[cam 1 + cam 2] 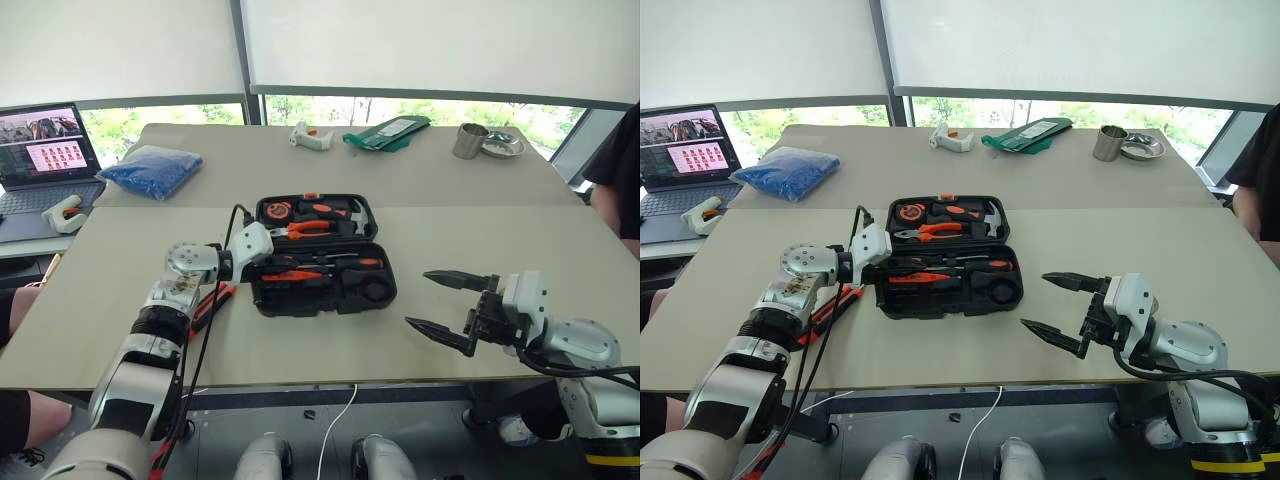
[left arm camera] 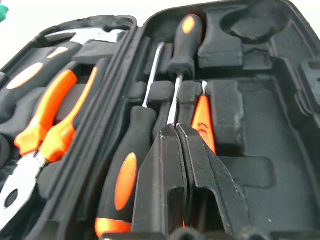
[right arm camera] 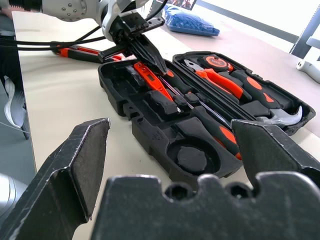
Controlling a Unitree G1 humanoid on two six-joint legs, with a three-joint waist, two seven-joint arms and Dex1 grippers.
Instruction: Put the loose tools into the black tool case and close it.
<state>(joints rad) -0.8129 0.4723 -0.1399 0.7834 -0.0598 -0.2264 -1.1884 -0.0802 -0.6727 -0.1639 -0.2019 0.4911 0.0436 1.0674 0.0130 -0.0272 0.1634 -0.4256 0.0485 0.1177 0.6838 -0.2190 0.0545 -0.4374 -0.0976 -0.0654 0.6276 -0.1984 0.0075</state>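
The black tool case (image 1: 330,305) lies open at the table's middle. Its near half holds two black-and-orange screwdrivers (image 2: 127,165) (image 2: 185,40) and the slim orange driver (image 2: 204,120), all in moulded slots. My left gripper (image 2: 176,129) is shut, its tips just above the orange driver at the case's left end, with nothing seen between the fingers. A black-and-orange utility knife (image 1: 212,305) lies on the table left of the case, under my left arm. My right gripper (image 1: 417,298) hangs open to the right of the case, empty.
The case's far half holds a tape measure, pliers (image 1: 305,229) and a hammer. At the back are a blue bag (image 1: 152,168), a white gun-shaped item (image 1: 310,136), a green pouch (image 1: 388,131) and a metal cup (image 1: 469,141). A laptop (image 1: 45,150) stands far left. A person (image 1: 620,170) is at the right edge.
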